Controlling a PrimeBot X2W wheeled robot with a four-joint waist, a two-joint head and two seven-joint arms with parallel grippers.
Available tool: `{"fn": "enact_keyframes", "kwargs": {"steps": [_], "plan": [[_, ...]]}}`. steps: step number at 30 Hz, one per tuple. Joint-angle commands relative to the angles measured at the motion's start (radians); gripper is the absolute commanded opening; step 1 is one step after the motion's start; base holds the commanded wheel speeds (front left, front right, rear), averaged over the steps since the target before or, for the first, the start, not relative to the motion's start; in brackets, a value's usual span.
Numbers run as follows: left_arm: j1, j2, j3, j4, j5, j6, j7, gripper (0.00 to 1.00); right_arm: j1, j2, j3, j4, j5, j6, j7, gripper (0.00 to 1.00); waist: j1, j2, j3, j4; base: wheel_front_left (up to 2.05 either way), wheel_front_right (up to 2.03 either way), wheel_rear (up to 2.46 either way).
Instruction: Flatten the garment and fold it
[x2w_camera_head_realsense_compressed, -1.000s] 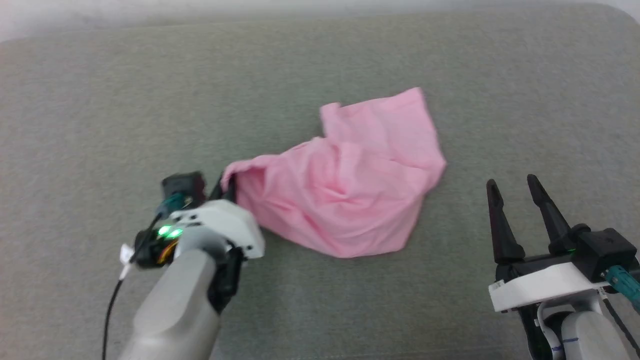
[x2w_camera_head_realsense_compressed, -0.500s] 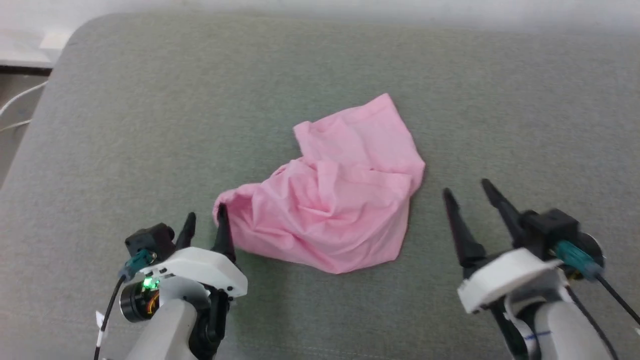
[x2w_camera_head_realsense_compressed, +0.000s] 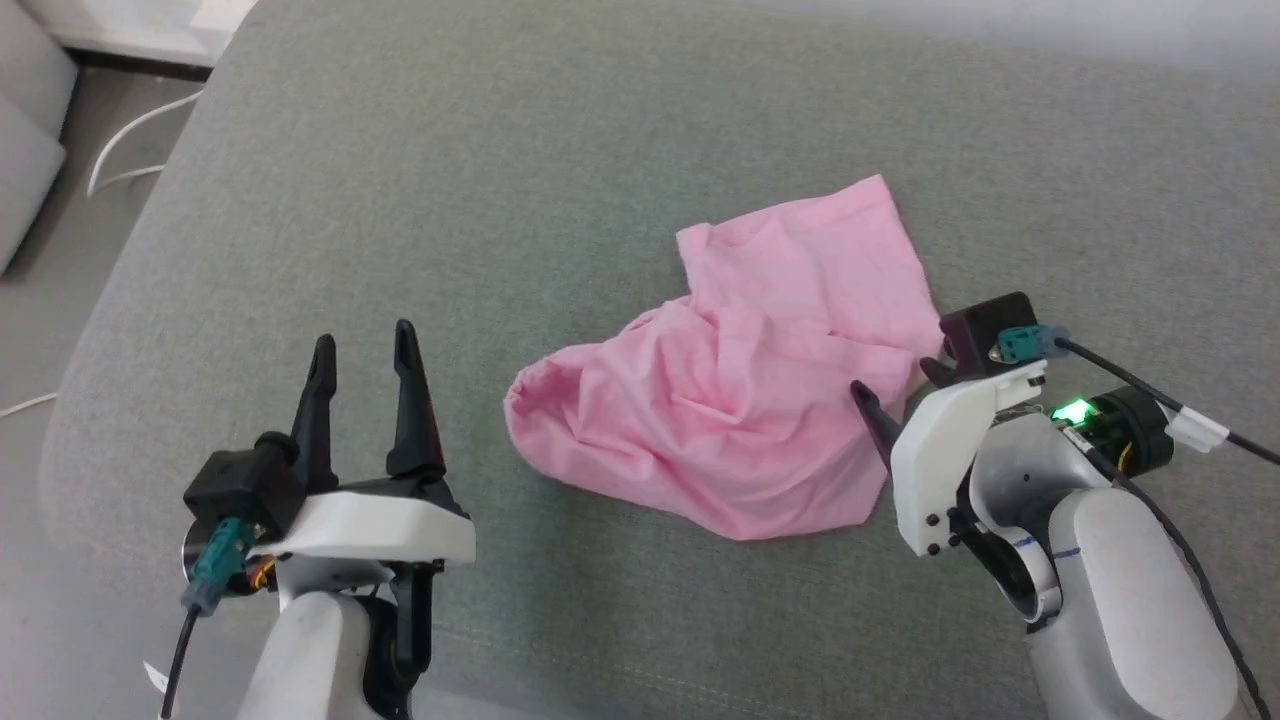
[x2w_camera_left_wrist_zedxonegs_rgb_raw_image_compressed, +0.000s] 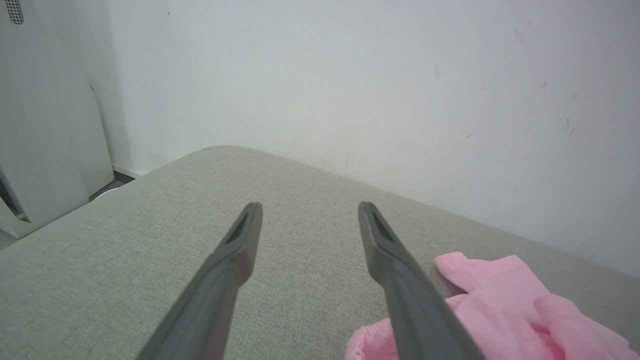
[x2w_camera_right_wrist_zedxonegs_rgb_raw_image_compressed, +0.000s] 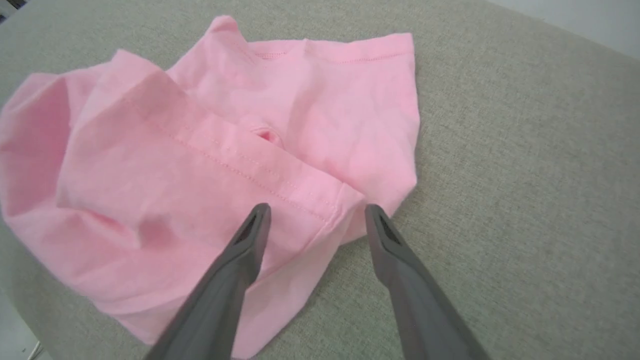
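Pink shorts crumpled on grey cushion. Left claw wide open, beside shorts, not touching. Right claw open over shorts' edge.

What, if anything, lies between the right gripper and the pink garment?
Nothing visible does. The right gripper is open, its fingers already framing a hemmed corner of the garment on the grey cushion.

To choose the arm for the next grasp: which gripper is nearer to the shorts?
Right. The right gripper is open over a hemmed corner at the right edge of the shorts. The left gripper, also open, is apart, on their left.
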Motion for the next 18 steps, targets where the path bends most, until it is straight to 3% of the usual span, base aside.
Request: {"fn": "enact_keyframes", "kwargs": {"steps": [1, 2, 3, 4, 11, 18], "plan": [[0.011, -0.008, 0.01, -0.003, 0.013, -0.013, -0.004, 1.0, -0.011, 0.001, -0.002, 0.001, -0.007, -0.001, 0.016, 0.91, 0.0, 0.0, 0.013, 0.021, 0.0, 0.0, 0.0], [0.014, -0.015, 0.019, -0.003, 0.022, -0.021, -0.005, 1.0, -0.012, 0.001, -0.008, -0.003, -0.009, -0.001, 0.031, 0.42, 0.0, 0.0, 0.014, 0.025, 0.0, 0.0, 0.0], [0.016, -0.021, 0.027, -0.001, 0.029, -0.028, -0.005, 1.0, -0.012, 0.002, -0.01, -0.01, -0.013, -0.001, 0.041, 0.17, 0.0, 0.0, 0.015, 0.028, 0.0, 0.0, 0.0], [0.017, -0.025, 0.035, 0.002, 0.034, -0.035, -0.005, 1.0, -0.009, 0.002, -0.014, -0.018, -0.017, -0.001, 0.045, 0.0, 0.0, 0.0, 0.015, 0.03, 0.0, 0.0, 0.0], [0.029, -0.036, 0.076, 0.026, 0.057, -0.06, -0.005, 1.0, 0.036, 0.004, -0.044, -0.076, -0.017, -0.001, 0.017, 0.0, 0.0, 0.0, -0.009, 0.015, 0.0, 0.0, 0.0], [0.04, -0.036, 0.088, 0.046, 0.065, -0.074, -0.005, 1.0, 0.092, 0.004, -0.163, -0.154, 0.034, -0.001, -0.144, 0.0, 0.0, 0.0, -0.054, -0.03, 0.0, 0.0, 0.0]]}}
